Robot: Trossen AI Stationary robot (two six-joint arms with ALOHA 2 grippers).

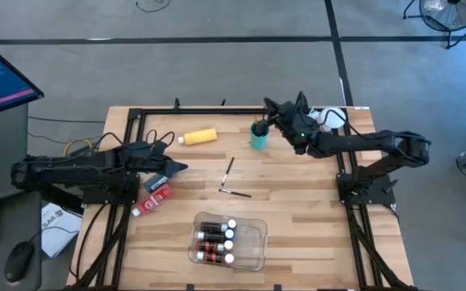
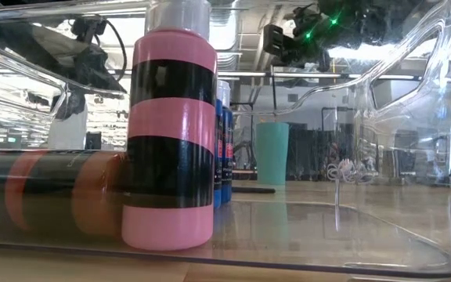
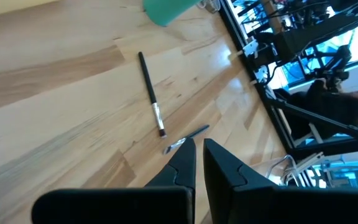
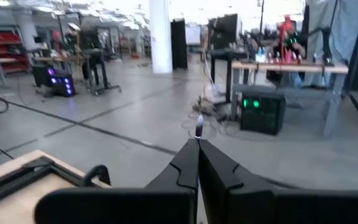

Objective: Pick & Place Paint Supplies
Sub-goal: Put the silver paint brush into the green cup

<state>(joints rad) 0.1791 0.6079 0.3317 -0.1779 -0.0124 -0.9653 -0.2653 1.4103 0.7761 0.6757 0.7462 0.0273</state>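
the right hand (image 1: pixel 267 121) hangs over the teal cup (image 1: pixel 259 136) at the back of the tabletop (image 1: pixel 314 210), its fingers pinched together on a thin brush (image 4: pixel 199 127). the left hand (image 1: pixel 180 168) waits low at the left side, fingers close together and holding nothing. two loose brushes (image 1: pixel 231 179) lie in the middle. a yellow bottle (image 1: pixel 200 137) lies near the back, and a red tube (image 1: pixel 155 200) lies by the left hand. small bottles (image 1: pixel 215 240) with white caps sit in the clear tray (image 1: pixel 249 246) at the front. no label can be read.
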